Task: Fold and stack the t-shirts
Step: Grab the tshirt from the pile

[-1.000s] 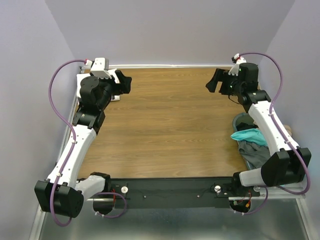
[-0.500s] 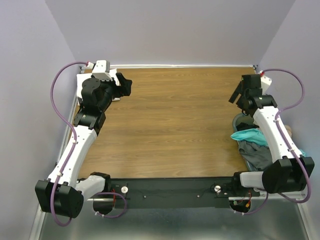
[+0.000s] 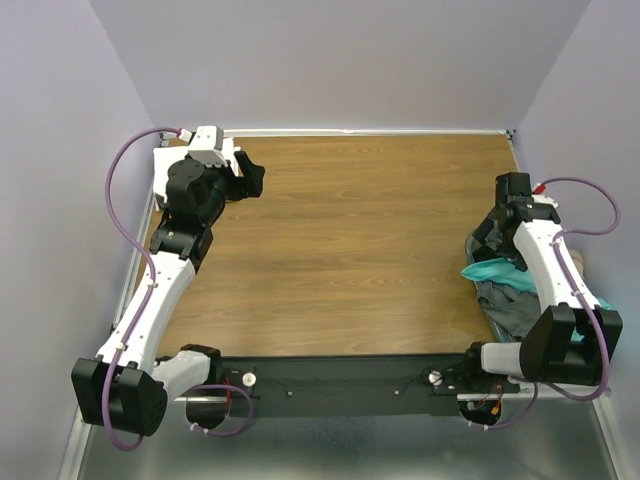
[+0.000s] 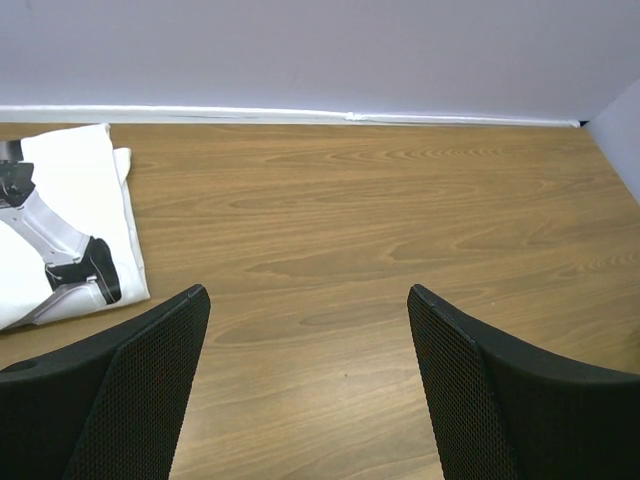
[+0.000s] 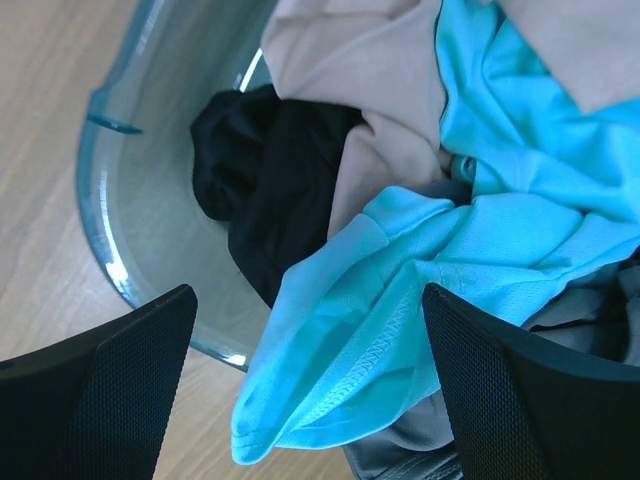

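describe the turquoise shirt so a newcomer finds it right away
Start at the wooden table and go to its right edge, where a clear plastic bin holds a heap of clothes. The turquoise t-shirt lies on top, spilling over the rim. It is the only bright blue-green piece among black cloth, beige cloth and grey cloth.

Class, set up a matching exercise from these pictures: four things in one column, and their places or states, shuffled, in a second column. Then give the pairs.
1. white cloth t-shirt with black printed marks
2. bright turquoise cloth t-shirt
3. crumpled black cloth garment
4. left pincer

A. open above the wooden table
B. draped over the rim of the clear plastic bin
C. lying flat by the far wall
D. inside the bin, against its wall

Pairs: 1-C, 2-B, 3-D, 4-A
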